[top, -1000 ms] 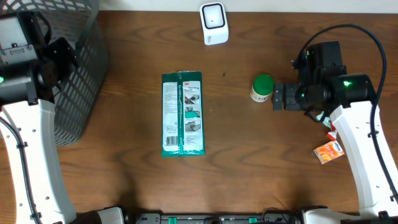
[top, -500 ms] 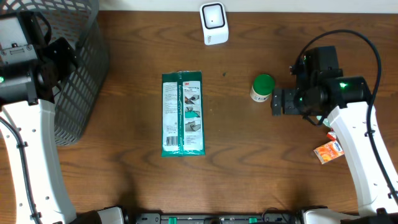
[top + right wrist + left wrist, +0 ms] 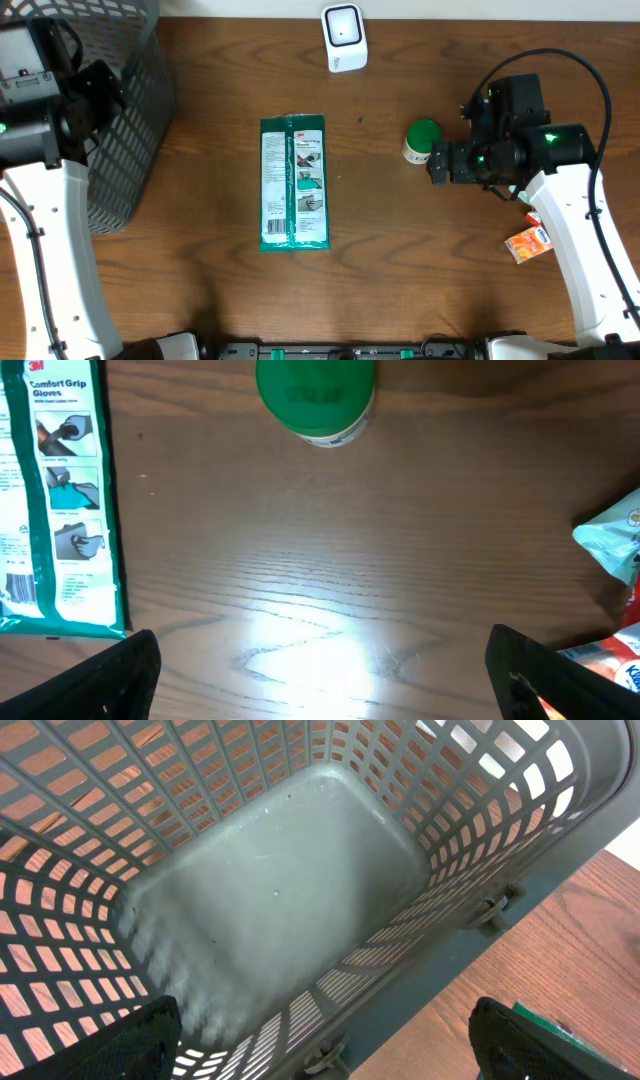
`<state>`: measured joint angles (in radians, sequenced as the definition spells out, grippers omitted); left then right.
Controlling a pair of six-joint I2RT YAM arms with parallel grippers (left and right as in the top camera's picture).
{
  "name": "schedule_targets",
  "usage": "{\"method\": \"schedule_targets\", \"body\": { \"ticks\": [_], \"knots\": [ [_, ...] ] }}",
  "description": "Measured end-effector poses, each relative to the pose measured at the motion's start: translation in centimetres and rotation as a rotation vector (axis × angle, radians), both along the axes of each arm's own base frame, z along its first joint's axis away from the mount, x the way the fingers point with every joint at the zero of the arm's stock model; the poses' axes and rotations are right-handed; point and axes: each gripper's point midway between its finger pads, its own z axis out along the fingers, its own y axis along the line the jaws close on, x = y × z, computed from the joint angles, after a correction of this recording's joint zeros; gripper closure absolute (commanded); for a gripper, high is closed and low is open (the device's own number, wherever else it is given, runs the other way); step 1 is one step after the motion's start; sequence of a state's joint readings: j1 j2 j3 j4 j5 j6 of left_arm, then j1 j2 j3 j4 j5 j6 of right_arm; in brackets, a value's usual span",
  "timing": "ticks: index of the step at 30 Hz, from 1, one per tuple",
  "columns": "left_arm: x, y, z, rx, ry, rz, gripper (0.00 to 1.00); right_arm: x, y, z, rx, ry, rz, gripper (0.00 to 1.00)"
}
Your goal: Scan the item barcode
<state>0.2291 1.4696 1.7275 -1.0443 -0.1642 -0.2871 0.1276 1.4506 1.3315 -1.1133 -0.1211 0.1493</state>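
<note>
The green-capped jar (image 3: pixel 422 141) is seen upright on the table (image 3: pixel 400 260), at 3 o'clock from the glove package (image 3: pixel 293 183) and at 5 o'clock from the white scanner (image 3: pixel 343 38). The right gripper (image 3: pixel 322 675) is held just beside it at 5 o'clock, jaws spread wide, nothing gripped. An orange packet (image 3: pixel 529 243) is found at 4 o'clock. The left gripper (image 3: pixel 330 1035), likewise wide and unladen, is held over the grey basket (image 3: pixel 130 120) at 9 o'clock.
</note>
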Motion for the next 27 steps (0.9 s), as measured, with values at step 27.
{"method": "schedule_targets", "body": {
  "ticks": [27],
  "knots": [
    [0.0, 0.0, 0.0, 0.0, 0.0, 0.0, 0.07, 1.9, 0.4, 0.8, 0.02, -0.085, 0.002, 0.01]
  ]
}}
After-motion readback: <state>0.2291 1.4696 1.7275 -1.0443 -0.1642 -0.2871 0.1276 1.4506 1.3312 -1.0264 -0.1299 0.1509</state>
